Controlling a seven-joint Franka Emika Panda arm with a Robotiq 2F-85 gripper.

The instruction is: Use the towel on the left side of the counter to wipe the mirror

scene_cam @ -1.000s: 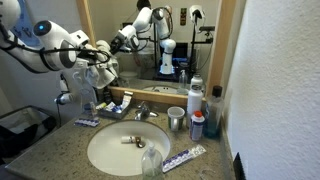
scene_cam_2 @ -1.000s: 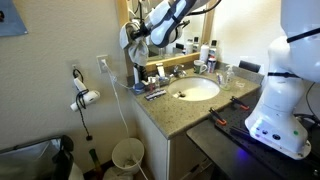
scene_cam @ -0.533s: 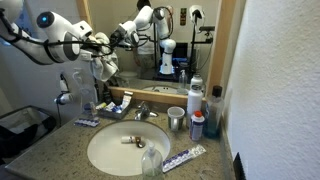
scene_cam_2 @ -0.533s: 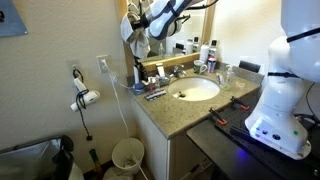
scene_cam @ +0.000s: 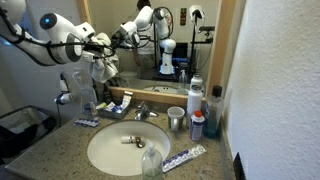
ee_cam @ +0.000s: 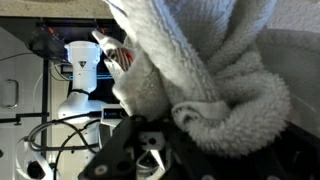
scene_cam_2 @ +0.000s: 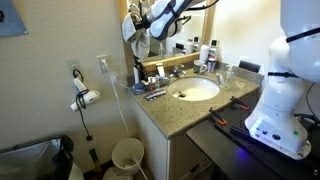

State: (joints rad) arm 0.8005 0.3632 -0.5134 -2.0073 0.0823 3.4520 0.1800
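Note:
My gripper [scene_cam: 97,48] is shut on a white fluffy towel [scene_cam: 105,66] and holds it up against the left part of the mirror [scene_cam: 170,40]. The towel hangs bunched below the fingers, above the counter's left side. It also shows in an exterior view [scene_cam_2: 132,30], pressed near the mirror's edge. In the wrist view the towel [ee_cam: 210,70] fills most of the picture and hides the fingertips; the robot's reflection shows in the mirror [ee_cam: 70,70] behind it.
On the granite counter [scene_cam: 50,150] stand a sink [scene_cam: 125,148], a faucet [scene_cam: 142,110], a cup [scene_cam: 176,119], bottles [scene_cam: 196,100] at the right, a toothpaste tube [scene_cam: 185,156] and a soap dispenser [scene_cam: 84,100] at the sink's front edge. A hairdryer [scene_cam_2: 85,98] hangs on the wall.
The arm rose a little with the towel at the mirror's left part and is still moving.

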